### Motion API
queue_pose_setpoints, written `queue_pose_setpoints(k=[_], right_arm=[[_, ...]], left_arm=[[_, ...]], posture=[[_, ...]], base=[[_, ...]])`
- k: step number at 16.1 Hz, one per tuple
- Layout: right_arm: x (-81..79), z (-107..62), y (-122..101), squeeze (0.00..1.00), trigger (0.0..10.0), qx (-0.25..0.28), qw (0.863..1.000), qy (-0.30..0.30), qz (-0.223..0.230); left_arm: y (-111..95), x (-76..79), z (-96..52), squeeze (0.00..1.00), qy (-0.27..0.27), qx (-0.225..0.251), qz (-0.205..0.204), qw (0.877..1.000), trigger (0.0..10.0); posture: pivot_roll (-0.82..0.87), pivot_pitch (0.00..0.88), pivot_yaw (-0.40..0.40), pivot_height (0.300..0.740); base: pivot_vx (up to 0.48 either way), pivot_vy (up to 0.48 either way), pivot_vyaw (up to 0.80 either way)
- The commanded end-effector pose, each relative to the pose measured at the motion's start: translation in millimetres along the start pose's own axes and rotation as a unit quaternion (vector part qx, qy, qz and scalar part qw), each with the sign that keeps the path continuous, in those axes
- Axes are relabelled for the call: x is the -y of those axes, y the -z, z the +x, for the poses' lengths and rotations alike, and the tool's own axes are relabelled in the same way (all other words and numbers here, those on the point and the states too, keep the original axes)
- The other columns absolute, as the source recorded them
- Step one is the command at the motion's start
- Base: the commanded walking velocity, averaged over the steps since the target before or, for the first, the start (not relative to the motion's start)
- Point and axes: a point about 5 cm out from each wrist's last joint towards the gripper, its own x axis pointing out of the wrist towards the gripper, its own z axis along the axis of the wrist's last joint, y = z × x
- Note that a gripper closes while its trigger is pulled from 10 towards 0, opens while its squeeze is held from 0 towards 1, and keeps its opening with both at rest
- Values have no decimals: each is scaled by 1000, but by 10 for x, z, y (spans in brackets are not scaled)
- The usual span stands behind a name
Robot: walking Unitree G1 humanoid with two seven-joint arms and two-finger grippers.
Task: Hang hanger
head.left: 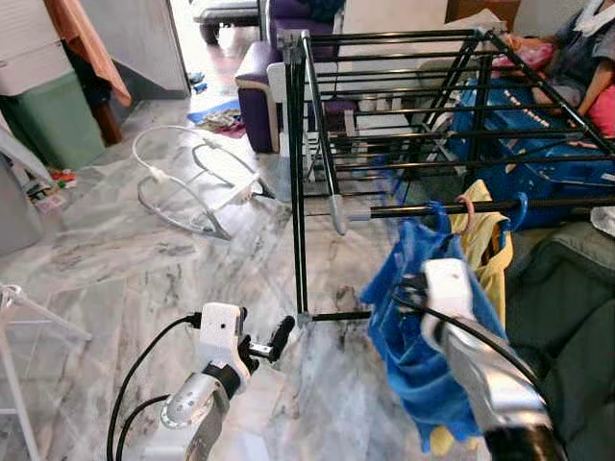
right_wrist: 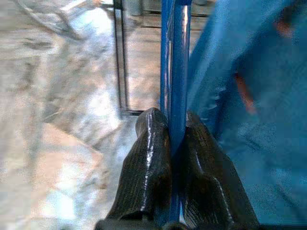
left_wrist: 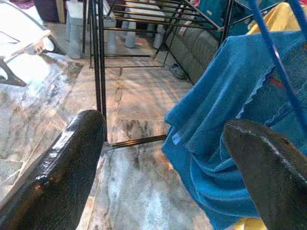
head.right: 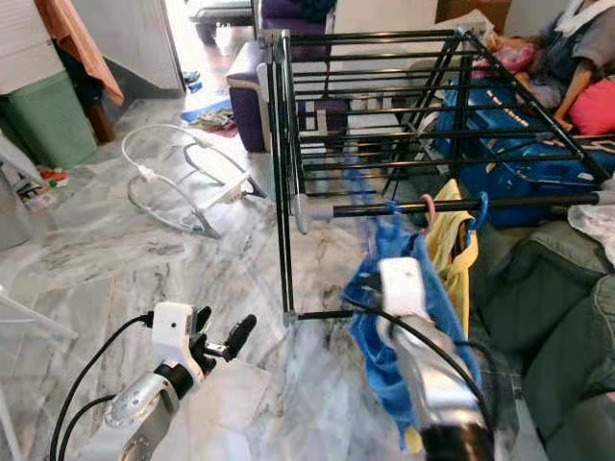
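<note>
Meanwhile, the right gripper (right_wrist: 175,143) clamps the blue hanger (right_wrist: 175,57) beside the rack (head.left: 317,125); the left gripper (left_wrist: 163,158) hangs spread wide.

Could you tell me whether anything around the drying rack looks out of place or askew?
A white tubular frame lies tipped on the marble floor left of the drying rack, with small clutter near the wall beyond. The blue garment hangs bunched, a separate blue hanger pinched in the right gripper.
</note>
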Motion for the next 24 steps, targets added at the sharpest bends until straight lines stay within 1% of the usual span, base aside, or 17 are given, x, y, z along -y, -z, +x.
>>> queue_pose_setpoints(k=[1, 2, 5, 7, 9, 10, 13, 15, 17, 18, 19, 20, 21, 22, 24], right_arm=[[-26, 38, -124, 0, 10000, 12, 1000, -9, 6], [-36, 70, -139, 0, 10000, 7, 1000, -12, 11], [-56, 200, -193, 0, 10000, -20, 997, -14, 67], [-69, 242, -208, 0, 10000, -28, 997, -17, 76], [-86, 317, -173, 0, 10000, -55, 993, -20, 98], [-98, 352, -138, 0, 10000, -66, 993, -24, 99], [-117, 385, -69, 0, 10000, -82, 992, -25, 91], [-181, 410, -24, 0, 10000, -93, 992, -39, 74], [-282, 430, -30, 0, 10000, -92, 992, -61, 56], [-309, 434, -31, 0, 10000, -93, 992, -64, 56], [-361, 430, -32, 0, 10000, -88, 993, -73, 41], [-368, 428, -29, 0, 10000, -86, 993, -75, 37], [-355, 422, -18, 569, 10000, -85, 993, -72, 32], [-334, 414, -1, 1000, 10000, -85, 994, -68, 28], [-281, 395, 48, 1000, 10000, -87, 994, -57, 25]], left_arm=[[-50, -16, 1, 0, 1, 5, 10, 1000, 10000], [-49, -17, 0, 0, 1, 5, 10, 1000, 10000], [-39, -24, -6, 0, 3, -1, 13, 1000, 10000], [-34, -22, -3, 0, 3, -3, 14, 1000, 10000], [-23, -8, -7, 0, 5, -6, 14, 1000, 10000], [-22, -6, -11, 0, 4, -6, 14, 1000, 10000], [-12, -4, -21, 0, 2, -8, 13, 1000, 10000], [-5, -5, -25, 0, 1, -10, 12, 1000, 10000], [-1, 1, -24, 0, 1, -12, 12, 1000, 10000], [-1, 1, -23, 0, 2, -12, 12, 1000, 10000], [0, 1, -22, 0, 1, -12, 12, 1000, 10000], [1, 0, -22, 0, 0, -12, 12, 1000, 10000], [3, 3, -22, 0, -1, -12, 11, 1000, 10000], [10, 5, -25, 0, -1, -13, 11, 1000, 10000], [17, 4, -28, 0, 0, -15, 10, 1000, 10000]], posture=[[-132, 0, 38, 740], [-132, 0, 38, 740], [-121, 0, 43, 740], [-121, 0, 43, 740], [-116, 0, 41, 740], [-112, 0, 39, 740], [-104, 0, 34, 740], [-104, 0, 33, 740], [-105, 0, 34, 740], [-105, 0, 34, 740], [-104, 0, 30, 740], [-104, 0, 30, 740], [-103, 0, 28, 740], [-103, 0, 28, 740], [-103, 0, 28, 740]], base=[[0, 0, 0], [0, 0, 0], [0, 0, 0], [0, 0, 0], [0, 0, 0], [0, 0, 0], [0, 0, 0], [0, 0, 0], [0, 0, 0], [0, 0, 0], [0, 0, 0], [0, 0, 0], [0, 0, 0], [0, 0, 0], [0, 0, 0]])
